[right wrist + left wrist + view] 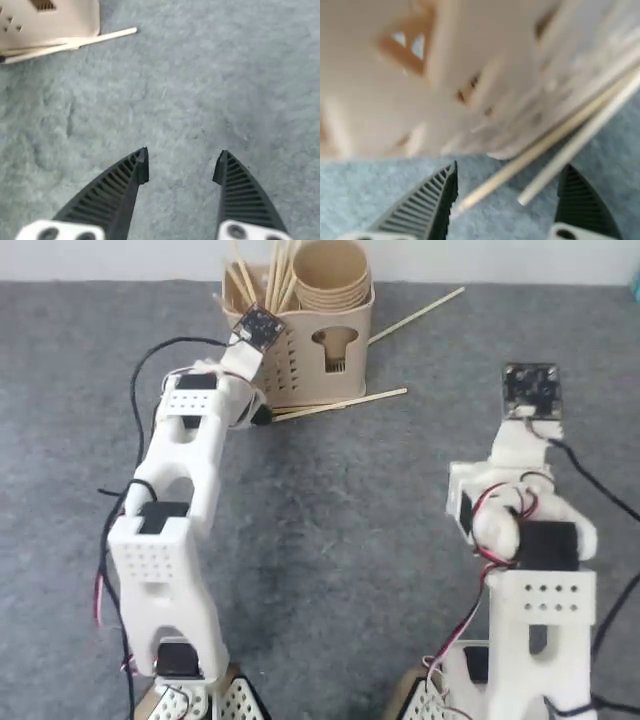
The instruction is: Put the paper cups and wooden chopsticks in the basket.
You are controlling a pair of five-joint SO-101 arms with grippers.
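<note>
Up close, spread left pincer (pixel 511 167) flanks wooden chopsticks (pixel 545 142).

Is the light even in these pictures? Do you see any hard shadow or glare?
High view: soft, even light, only faint shadows on the grey mat, no glare on the basket. Left wrist view: the basket wall beyond the open left claw is bright, without hot spots. Right wrist view: mat evenly lit around the open right claw.
</note>
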